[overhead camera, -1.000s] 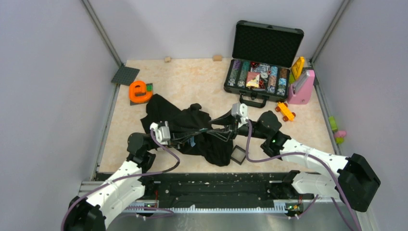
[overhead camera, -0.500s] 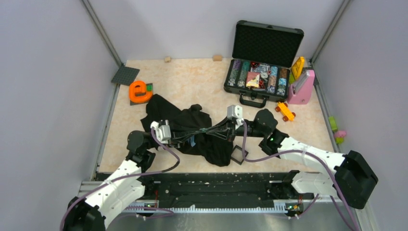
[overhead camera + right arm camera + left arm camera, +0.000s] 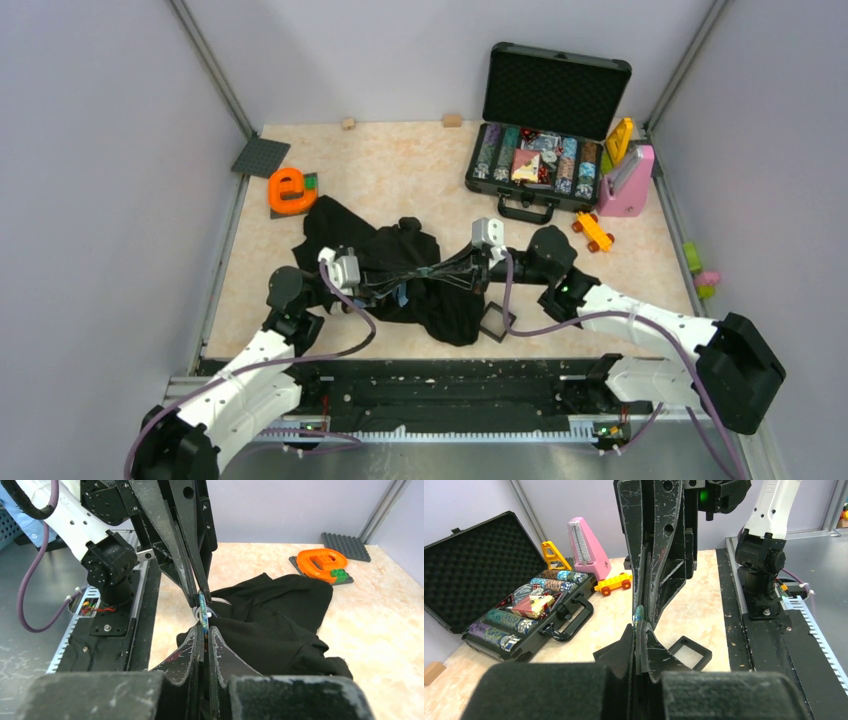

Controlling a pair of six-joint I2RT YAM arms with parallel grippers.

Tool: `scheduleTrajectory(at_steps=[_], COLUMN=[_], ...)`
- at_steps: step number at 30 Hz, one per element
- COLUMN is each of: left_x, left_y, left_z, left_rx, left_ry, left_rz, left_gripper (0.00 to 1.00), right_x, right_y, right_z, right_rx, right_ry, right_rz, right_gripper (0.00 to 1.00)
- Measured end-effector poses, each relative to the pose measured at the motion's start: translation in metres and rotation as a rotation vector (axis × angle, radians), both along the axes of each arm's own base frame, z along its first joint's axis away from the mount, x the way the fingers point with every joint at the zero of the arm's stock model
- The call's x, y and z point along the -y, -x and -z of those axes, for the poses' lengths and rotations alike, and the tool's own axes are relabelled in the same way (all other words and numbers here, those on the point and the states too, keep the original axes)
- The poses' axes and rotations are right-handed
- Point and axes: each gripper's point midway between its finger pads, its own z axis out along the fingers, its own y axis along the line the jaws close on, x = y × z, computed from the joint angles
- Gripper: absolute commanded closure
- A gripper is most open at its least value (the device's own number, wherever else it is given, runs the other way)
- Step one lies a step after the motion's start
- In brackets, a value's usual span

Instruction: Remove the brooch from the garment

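Observation:
The black garment (image 3: pixel 340 235) lies crumpled mid-table, with its blue and white patch (image 3: pixel 400 296) under the left fingers. It also shows in the right wrist view (image 3: pixel 280 625). The brooch (image 3: pixel 202 611) is a thin teal disc seen edge-on, and it shows in the left wrist view too (image 3: pixel 639 614). My left gripper (image 3: pixel 415 271) and right gripper (image 3: pixel 438 271) meet tip to tip above the cloth. Both are shut, each pinching an opposite edge of the brooch. The cloth lies well below it. In its own view the left gripper (image 3: pixel 640 627) sits just below the disc, and so does the right gripper (image 3: pixel 204 628).
A square black frame (image 3: pixel 496 322) lies near the front edge, beside the garment. An open black case (image 3: pixel 545 130) of chips, a pink metronome (image 3: pixel 628 182) and a toy car (image 3: pixel 594 232) stand back right. An orange block (image 3: pixel 290 190) and a grey baseplate (image 3: pixel 260 157) lie back left.
The right gripper has closed its jaws and moved only slightly. The left wrist has shifted slightly right. The garment has stayed in place.

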Motion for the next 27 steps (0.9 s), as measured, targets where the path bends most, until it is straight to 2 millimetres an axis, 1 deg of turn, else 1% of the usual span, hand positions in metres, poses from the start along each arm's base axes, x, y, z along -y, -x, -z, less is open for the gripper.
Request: scheduleTrajectory(at_steps=[2, 3, 6, 7, 8, 9, 10, 12, 13, 14, 16, 18, 19, 21, 23, 27], left_x=[0.0, 0.0, -0.001, -0.002, -0.003, -0.005, -0.007, -0.015, -0.017, -0.022, -0.03, -0.035, -0.036, -0.033, -0.027, -0.013], left_y=[0.0, -0.001, -0.005, -0.008, -0.013, -0.017, -0.021, -0.031, -0.033, -0.039, -0.045, -0.048, -0.047, -0.044, -0.042, -0.037], left_z=[0.0, 0.0, 0.0, -0.001, -0.003, -0.005, -0.008, -0.014, -0.016, -0.019, -0.022, -0.026, -0.026, -0.023, -0.011, 0.021], left_rx=[0.0, -0.004, -0.03, -0.047, -0.089, -0.128, -0.165, -0.283, -0.323, -0.408, -0.573, -0.728, -0.802, -0.959, -1.126, -1.452], left_ry=[0.0, -0.001, 0.006, 0.016, 0.036, 0.059, 0.081, 0.154, 0.178, 0.219, 0.282, 0.337, 0.355, 0.38, 0.378, 0.356], left_rz=[-0.002, -0.003, -0.026, -0.046, -0.076, -0.107, -0.134, -0.206, -0.229, -0.268, -0.33, -0.363, -0.363, -0.344, -0.321, -0.278], left_gripper=[1.0, 0.93, 0.58, 0.5, 0.43, 0.38, 0.35, 0.27, 0.24, 0.22, 0.22, 0.31, 0.35, 0.44, 0.51, 0.54], right_x=[0.0, 0.0, 0.0, 0.0, 0.001, 0.002, 0.004, 0.009, 0.01, 0.011, 0.011, 0.009, 0.007, 0.005, 0.004, 0.001], right_y=[0.001, 0.001, -0.001, -0.002, -0.003, -0.004, -0.004, -0.006, -0.007, -0.009, -0.012, -0.01, -0.005, 0.003, 0.006, 0.003], right_z=[0.001, 0.001, 0.002, 0.002, 0.003, 0.004, 0.006, 0.011, 0.013, 0.015, 0.018, 0.023, 0.029, 0.039, 0.044, 0.042], right_rx=[-0.001, 0.001, 0.019, 0.036, 0.062, 0.097, 0.134, 0.219, 0.25, 0.301, 0.406, 0.562, 0.632, 0.72, 0.806, 0.941], right_ry=[0.004, 0.005, 0.01, 0.012, 0.013, 0.014, 0.016, 0.029, 0.037, 0.051, 0.072, 0.091, 0.102, 0.111, 0.112, 0.11], right_rz=[-0.005, -0.006, 0.002, 0.006, 0.01, 0.018, 0.025, 0.045, 0.048, 0.051, 0.052, 0.045, 0.033, 0.017, 0.015, 0.044], right_gripper=[1.0, 1.0, 1.0, 1.0, 1.0, 1.0, 1.0, 1.0, 1.0, 1.0, 1.0, 1.0, 1.0, 1.0, 1.0, 1.0])
